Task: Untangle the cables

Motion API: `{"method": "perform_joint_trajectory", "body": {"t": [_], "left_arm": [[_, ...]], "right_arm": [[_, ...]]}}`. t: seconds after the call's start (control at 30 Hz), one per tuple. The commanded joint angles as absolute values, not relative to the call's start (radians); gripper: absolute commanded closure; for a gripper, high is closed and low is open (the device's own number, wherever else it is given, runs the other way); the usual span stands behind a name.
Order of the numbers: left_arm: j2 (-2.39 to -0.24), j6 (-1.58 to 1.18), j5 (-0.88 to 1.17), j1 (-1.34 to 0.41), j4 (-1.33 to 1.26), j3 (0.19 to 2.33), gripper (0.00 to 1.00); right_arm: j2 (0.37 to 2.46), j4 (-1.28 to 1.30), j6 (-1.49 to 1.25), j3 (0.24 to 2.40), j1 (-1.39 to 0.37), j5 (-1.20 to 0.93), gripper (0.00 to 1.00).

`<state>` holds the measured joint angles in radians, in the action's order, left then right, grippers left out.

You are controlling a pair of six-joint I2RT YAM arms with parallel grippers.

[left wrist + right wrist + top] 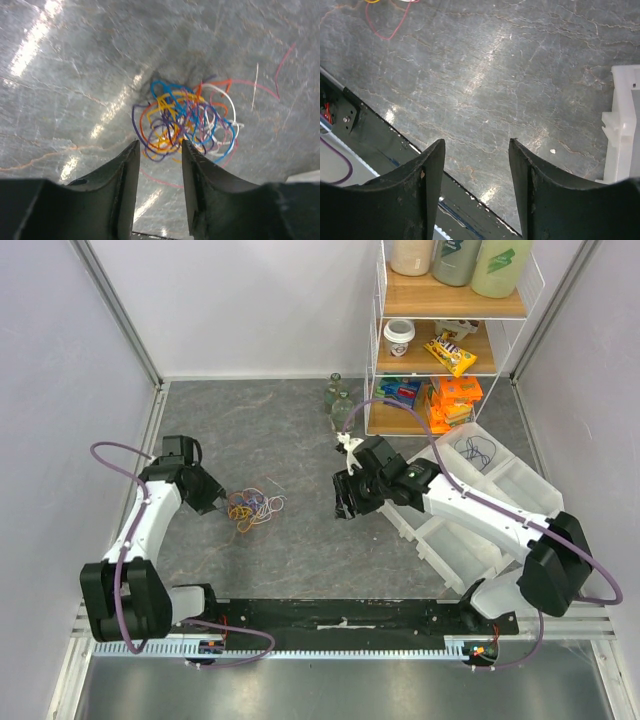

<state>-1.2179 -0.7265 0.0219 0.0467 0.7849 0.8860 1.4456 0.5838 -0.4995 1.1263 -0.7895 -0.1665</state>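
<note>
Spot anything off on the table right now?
The cables sit in one knotted clump ahead of the left pincer, with a red strand loose beside it. The white divided bin lies skewed under the right arm. Nothing looks spilled or broken.

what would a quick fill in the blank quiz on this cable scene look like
1. Just ahead of the left gripper lies a multicoloured tangle of ___.
2. The right gripper is open above bare tabletop and holds ___.
3. The white compartment tray sits on the ___ side of the table.

Missing words: cables; nothing; right
</note>
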Motion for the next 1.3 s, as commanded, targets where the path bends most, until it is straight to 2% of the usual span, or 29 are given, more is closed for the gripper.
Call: {"method": "perform_joint_trajectory", "body": {"t": [0.0, 0.07, 0.17, 0.33, 0.47, 0.77, 0.93, 1.0, 1.03, 1.1, 1.27], "left_arm": [[-1.249, -0.683, 0.009, 0.086, 0.695, 0.933, 0.49], [-1.249, -0.681, 0.003, 0.095, 0.686, 0.93, 0.44], [-1.275, -0.692, 0.029, 0.113, 0.684, 0.943, 0.43], [-1.341, -0.779, 0.149, 0.115, 0.673, 0.973, 0.5], [-1.379, -0.827, 0.175, 0.114, 0.69, 0.959, 0.55], [-1.362, -0.861, 0.176, 0.113, 0.683, 0.913, 0.57], [-1.384, -0.851, 0.198, 0.114, 0.675, 0.888, 0.67], [-1.362, -0.842, 0.201, 0.114, 0.672, 0.887, 0.79], [-1.344, -0.836, 0.201, 0.114, 0.672, 0.888, 0.92], [-1.292, -0.822, 0.199, 0.113, 0.68, 0.905, 0.98], [-1.106, -0.825, 0.235, 0.113, 0.777, 1.031, 0.98]], "right_arm": [[1.414, 0.575, -0.419, 1.17, -0.79, -0.236, 0.39], [1.454, 0.558, -0.422, 1.175, -0.792, -0.264, 0.39], [1.546, 0.513, -0.459, 1.216, -0.793, -0.316, 0.4], [1.664, 0.515, -0.474, 1.345, -0.836, -0.336, 0.41], [1.68, 0.526, -0.474, 1.355, -0.848, -0.333, 0.41], [1.638, 0.531, -0.465, 1.318, -0.848, -0.307, 0.42], [1.623, 0.531, -0.463, 1.305, -0.847, -0.301, 0.42], [1.615, 0.531, -0.457, 1.304, -0.848, -0.299, 0.42], [1.612, 0.531, -0.453, 1.302, -0.848, -0.298, 0.42], [1.609, 0.534, -0.451, 1.301, -0.848, -0.298, 0.42], [1.6, 0.538, -0.439, 1.301, -0.848, -0.305, 0.41]]}}
